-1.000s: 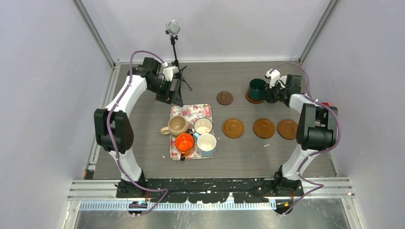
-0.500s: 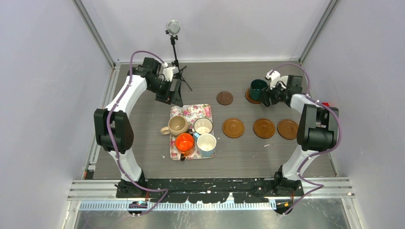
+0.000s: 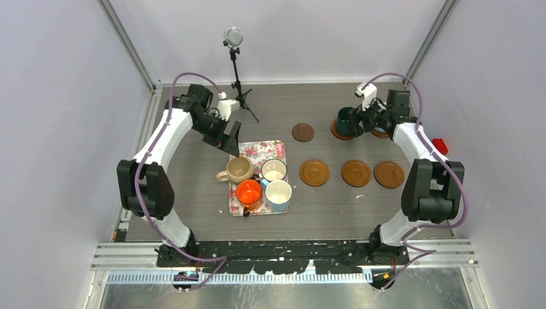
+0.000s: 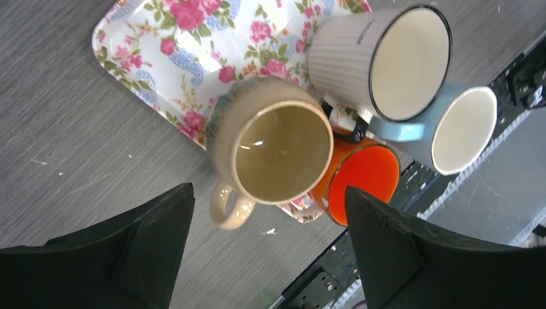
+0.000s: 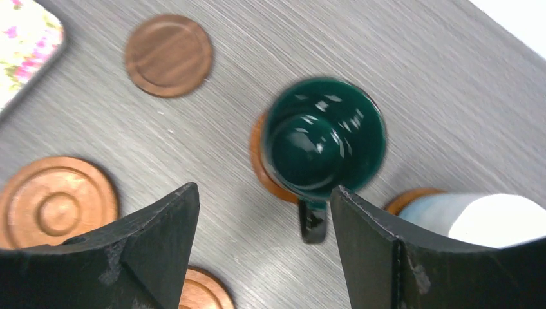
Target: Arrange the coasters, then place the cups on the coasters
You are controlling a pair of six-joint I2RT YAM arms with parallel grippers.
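A dark green cup point(image 5: 325, 138) point(image 3: 346, 119) stands on an orange-brown coaster point(image 5: 261, 168) at the back right. My right gripper point(image 5: 264, 188) point(image 3: 362, 122) hangs open just above it, the cup's handle point(image 5: 313, 222) between the fingers, untouched. Beside it a pale cup point(image 5: 496, 219) sits on another coaster point(image 5: 412, 196). Bare coasters: a dark one point(image 3: 302, 132) and three orange-brown point(image 3: 314, 172) point(image 3: 356, 172) point(image 3: 389, 174). My left gripper point(image 4: 267, 190) point(image 3: 230, 136) is open above the beige cup point(image 4: 270, 151) point(image 3: 239, 168). Cream point(image 4: 380, 61), orange point(image 4: 360, 183) and light blue point(image 4: 451, 129) cups stand close by.
The four cups crowd the near half of a floral tray point(image 3: 257, 149) point(image 4: 161, 45) at centre left. A small tripod stand point(image 3: 234, 58) rises at the back of the table. A red object point(image 3: 440, 145) lies by the right wall.
My right gripper has opened and let go of the green cup, lifting a little. My left arm has moved only slightly, towards the beige cup.
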